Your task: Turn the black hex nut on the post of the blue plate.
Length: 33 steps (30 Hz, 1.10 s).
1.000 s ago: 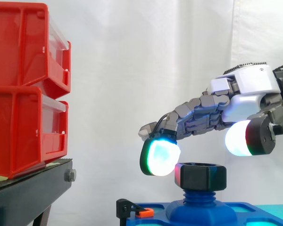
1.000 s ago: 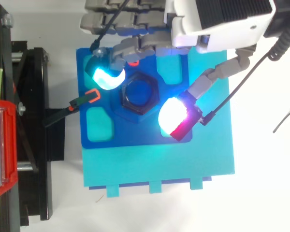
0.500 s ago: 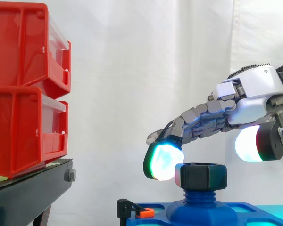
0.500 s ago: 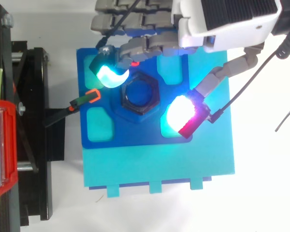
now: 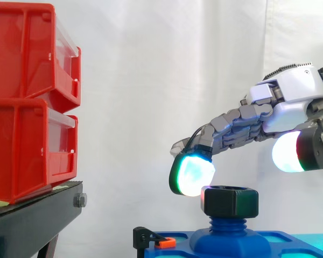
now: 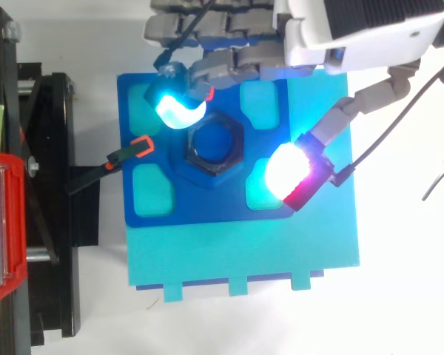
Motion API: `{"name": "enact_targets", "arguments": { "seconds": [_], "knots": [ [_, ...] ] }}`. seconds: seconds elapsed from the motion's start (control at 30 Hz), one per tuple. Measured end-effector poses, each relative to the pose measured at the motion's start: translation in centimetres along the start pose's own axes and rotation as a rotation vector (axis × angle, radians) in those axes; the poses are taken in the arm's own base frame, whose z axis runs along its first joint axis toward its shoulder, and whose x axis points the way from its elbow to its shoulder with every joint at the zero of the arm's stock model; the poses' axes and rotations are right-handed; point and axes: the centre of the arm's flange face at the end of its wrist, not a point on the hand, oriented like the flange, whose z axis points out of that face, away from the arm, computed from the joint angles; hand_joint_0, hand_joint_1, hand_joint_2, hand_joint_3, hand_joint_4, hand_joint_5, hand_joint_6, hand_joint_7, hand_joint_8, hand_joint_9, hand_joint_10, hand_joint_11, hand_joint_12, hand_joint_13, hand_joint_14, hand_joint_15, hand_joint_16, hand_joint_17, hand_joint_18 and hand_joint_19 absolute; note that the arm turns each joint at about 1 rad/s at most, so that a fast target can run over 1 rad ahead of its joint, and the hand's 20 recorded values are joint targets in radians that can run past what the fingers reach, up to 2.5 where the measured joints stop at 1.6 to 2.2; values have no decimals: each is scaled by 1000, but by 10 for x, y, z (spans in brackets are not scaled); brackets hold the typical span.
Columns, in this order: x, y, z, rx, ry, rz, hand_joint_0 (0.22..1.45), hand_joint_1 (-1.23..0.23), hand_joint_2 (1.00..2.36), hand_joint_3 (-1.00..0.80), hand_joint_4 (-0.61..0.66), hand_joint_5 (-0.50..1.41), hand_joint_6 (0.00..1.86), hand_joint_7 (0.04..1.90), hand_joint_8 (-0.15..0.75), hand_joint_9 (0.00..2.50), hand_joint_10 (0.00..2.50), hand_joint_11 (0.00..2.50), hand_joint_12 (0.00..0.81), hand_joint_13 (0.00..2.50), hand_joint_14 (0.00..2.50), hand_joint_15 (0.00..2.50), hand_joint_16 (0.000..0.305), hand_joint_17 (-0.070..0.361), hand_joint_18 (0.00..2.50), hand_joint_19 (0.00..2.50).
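Observation:
The black hex nut (image 5: 229,200) (image 6: 214,144) sits on the threaded blue post (image 5: 230,224) at the middle of the blue plate (image 6: 155,222). My hand (image 5: 288,102) (image 6: 355,26) hovers above and to the right of it, fingers spread and relaxed, holding nothing. One glowing cyan fingertip (image 5: 192,174) (image 6: 176,107) hangs just above the nut's upper-left edge, apart from it. The thumb's white and red pad (image 5: 293,152) (image 6: 290,174) floats higher, to the nut's right.
Two stacked red bins (image 5: 32,102) rest on a black stand (image 5: 37,223) at the left. A black clamp with an orange tip (image 6: 133,149) reaches onto the plate's left edge. The plate lies on a turquoise base (image 6: 244,251).
The hand has lifted and drawn back to the right. The cyan fingertip rose slightly, still at the nut's upper left, and the thumb moved farther from the nut.

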Motion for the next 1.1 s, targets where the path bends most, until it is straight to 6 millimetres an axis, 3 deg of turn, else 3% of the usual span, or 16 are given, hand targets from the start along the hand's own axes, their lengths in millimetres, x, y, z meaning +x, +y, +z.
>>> {"name": "enact_targets", "arguments": {
  "seconds": [1.1],
  "knots": [
    [-13,17,-31,23,123,-61,382,-455,1000,-500,148,-298,502,743,206,0,0,0,372,0,0,0,57,129,0,37]
  ]
}}
